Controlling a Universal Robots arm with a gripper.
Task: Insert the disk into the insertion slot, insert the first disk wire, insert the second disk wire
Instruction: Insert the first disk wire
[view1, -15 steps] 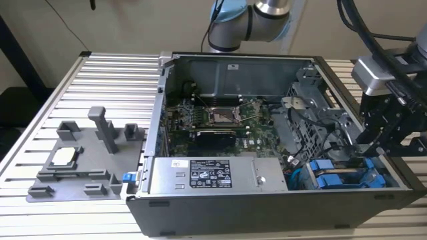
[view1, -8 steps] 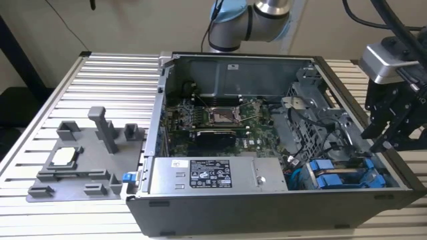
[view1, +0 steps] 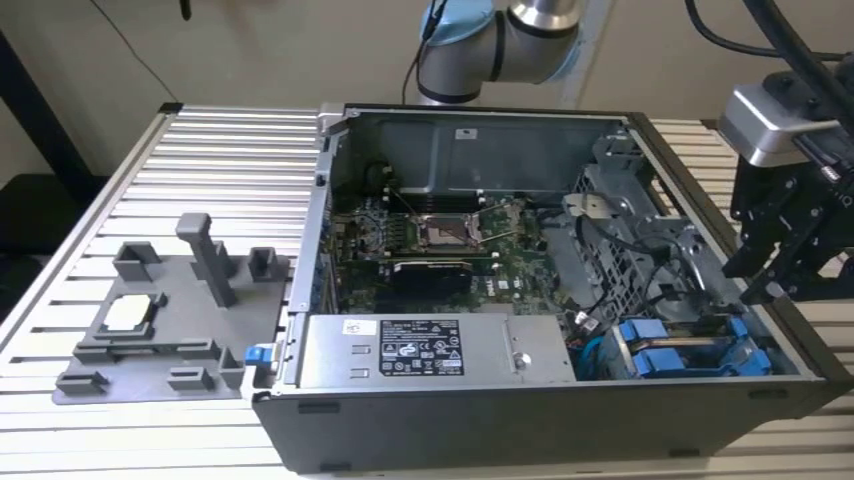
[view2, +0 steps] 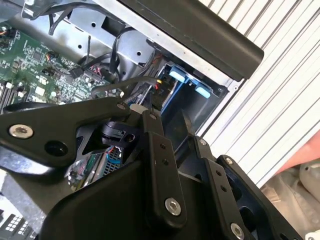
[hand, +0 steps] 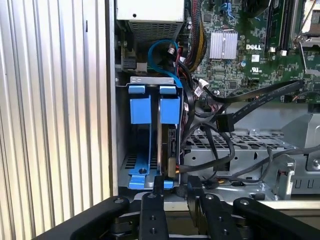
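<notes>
Nearest in the first wrist view, the gripper (hand: 175, 184), its body cut off at the frame edge, has jaws spread at the near end of the edge-on disk (hand: 167, 142), which stands in the insertion slot (hand: 121, 150); contact is unclear, and black cables (hand: 220, 122) crowd beyond.

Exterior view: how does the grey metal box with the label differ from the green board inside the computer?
The metal box is plain grey with a black-and-white label; the green board is crowded with small parts. The box is a closed block nearest the camera; the board lies flat, farther back. Both sit inside the open computer case.
</notes>
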